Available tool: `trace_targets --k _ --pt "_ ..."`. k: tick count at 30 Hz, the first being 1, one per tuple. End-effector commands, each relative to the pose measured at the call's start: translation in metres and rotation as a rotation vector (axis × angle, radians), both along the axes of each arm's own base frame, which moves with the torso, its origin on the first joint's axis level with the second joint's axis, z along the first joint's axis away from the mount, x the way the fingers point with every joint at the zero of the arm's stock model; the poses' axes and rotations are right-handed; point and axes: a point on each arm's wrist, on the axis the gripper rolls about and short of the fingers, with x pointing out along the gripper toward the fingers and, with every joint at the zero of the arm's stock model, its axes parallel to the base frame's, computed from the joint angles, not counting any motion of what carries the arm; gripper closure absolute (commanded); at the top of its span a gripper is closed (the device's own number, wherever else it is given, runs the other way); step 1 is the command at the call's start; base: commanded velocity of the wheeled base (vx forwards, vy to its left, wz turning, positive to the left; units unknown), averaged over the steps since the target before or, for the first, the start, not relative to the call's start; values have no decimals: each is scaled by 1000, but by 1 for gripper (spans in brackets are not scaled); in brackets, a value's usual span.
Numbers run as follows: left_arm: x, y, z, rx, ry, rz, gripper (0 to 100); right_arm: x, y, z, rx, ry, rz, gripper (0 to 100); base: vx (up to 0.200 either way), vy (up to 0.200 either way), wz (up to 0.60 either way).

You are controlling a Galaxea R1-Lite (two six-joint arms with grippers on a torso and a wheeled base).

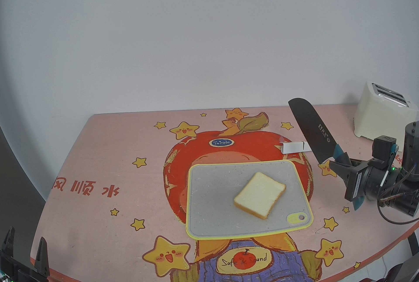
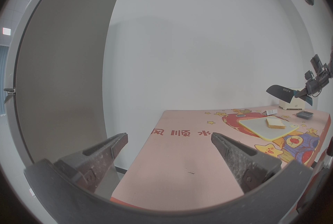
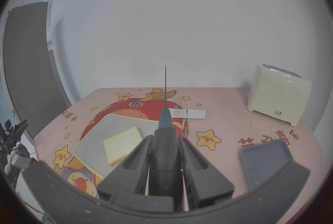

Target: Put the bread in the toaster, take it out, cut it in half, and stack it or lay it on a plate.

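Observation:
A whole slice of bread (image 1: pixel 259 194) (image 3: pixel 122 145) (image 2: pixel 275 123) lies flat on the grey cutting board with a yellow rim (image 1: pixel 209 208) at the table's middle. My right gripper (image 1: pixel 342 165) (image 3: pixel 165 151) is shut on the handle of a black knife (image 1: pixel 313 130) (image 3: pixel 165 86), held in the air to the right of the board with the blade angled up and away. The cream toaster (image 1: pixel 384 114) (image 3: pixel 279 93) stands at the table's far right corner. My left gripper (image 2: pixel 170 151) (image 1: pixel 24 248) hangs open and holds nothing, off the table's front left corner.
A dark grey plate (image 3: pixel 265 162) (image 2: pixel 304 114) lies on the table's right side near the toaster. A small white knife sheath (image 1: pixel 296 147) (image 3: pixel 187 113) rests just beyond the board. The pink table (image 1: pixel 109 165) has open room on its left half.

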Motion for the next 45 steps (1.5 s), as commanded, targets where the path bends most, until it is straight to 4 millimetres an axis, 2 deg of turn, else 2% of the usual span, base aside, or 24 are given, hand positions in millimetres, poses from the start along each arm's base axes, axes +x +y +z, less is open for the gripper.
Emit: trace_targets --k 1,10,17,24,29,35,45 --pt "1 0 -5 0 10 1 0 0 0 -2 -6 7 3 100 0 0 0" --pt "1 0 -5 0 10 -1 0 -3 3 -3 -14 11 28 100 0 0 0" --pt "1 0 -5 0 10 1 0 -3 9 5 -13 -17 94 100 0 0 0" --pt "1 0 -5 0 10 1 0 9 20 32 17 -48 216 100 0 0 0" --pt "1 0 -5 0 10 1 0 1 16 18 -43 3 236 100 0 0 0" --pt "1 0 -5 0 10 1 0 -22 7 5 -89 13 291 100 0 0 0" --pt "1 0 -5 0 10 1 0 -29 11 0 -102 21 331 100 0 0 0"
